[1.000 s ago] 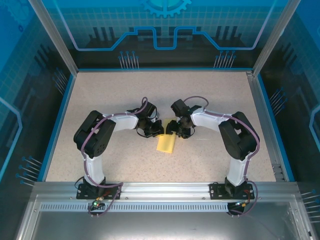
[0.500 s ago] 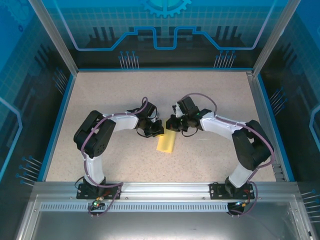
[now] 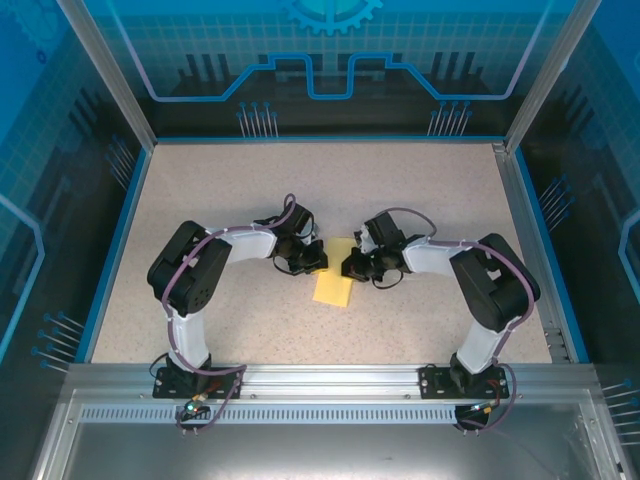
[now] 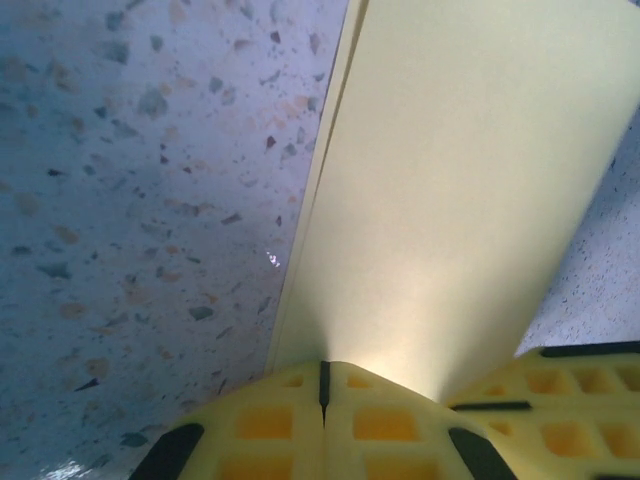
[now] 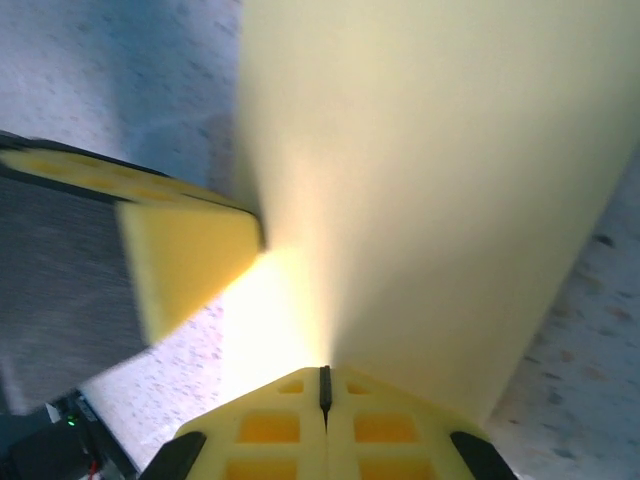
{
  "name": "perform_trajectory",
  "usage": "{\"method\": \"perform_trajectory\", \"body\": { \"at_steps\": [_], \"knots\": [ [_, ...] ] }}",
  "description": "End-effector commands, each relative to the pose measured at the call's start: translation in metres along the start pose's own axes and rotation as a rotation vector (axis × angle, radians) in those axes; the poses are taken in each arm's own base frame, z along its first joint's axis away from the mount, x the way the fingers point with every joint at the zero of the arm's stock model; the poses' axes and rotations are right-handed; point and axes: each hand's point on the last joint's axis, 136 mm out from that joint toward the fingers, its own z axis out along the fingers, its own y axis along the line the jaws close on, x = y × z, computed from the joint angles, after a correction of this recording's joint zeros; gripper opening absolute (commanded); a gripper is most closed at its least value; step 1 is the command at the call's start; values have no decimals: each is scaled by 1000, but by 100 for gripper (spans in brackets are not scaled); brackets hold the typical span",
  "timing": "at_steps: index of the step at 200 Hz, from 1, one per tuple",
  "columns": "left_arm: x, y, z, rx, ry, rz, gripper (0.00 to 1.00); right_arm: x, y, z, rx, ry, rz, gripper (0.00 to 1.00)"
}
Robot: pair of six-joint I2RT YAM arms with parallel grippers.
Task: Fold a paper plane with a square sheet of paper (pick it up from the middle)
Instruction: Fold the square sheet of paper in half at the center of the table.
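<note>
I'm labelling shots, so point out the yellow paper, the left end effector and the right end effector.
yellow paper (image 3: 333,288): top external view, middle of its folded face.
left end effector (image 4: 322,374): left wrist view, seam between shut fingertips.
right end effector (image 5: 323,378): right wrist view, seam between shut fingertips.

Desk (image 3: 250,190): beige speckled top, lay flat across the enclosure floor.
Blue rim (image 3: 122,245): bordered the desk at 9, 12 and 3 o'clock.
Aluminium posts (image 3: 105,70): two, stood slanted at 11 and 1 o'clock.
Back panel (image 3: 330,60): translucent blue, carried gear and circuit print at 12 o'clock.
Slotted metal rail (image 3: 320,412): ran along 6 o'clock.
</note>
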Motion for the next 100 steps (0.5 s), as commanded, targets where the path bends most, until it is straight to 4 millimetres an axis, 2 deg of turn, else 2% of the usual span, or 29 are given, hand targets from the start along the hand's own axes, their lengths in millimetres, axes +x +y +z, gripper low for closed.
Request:
{"method": "perform_trajectory", "body": {
  "at_steps": [1,34,57,72,100],
  "knots": [
    [12,34,11,-106,48,-42,0,9,-16,5,8,30,1,3],
    [12,35,12,-108,49,-46,0,18,-38,9,44,39,18,3],
    [12,35,12,-108,50,-43,0,21,-41,10,46,53,9,2],
    [12,35,11,-107,51,-45,0,19,-31,6,4,35,-14,3],
    [13,35,12,-109,52,-46,0,10,3,-10,-94,-15,-82,5]
  ]
}}
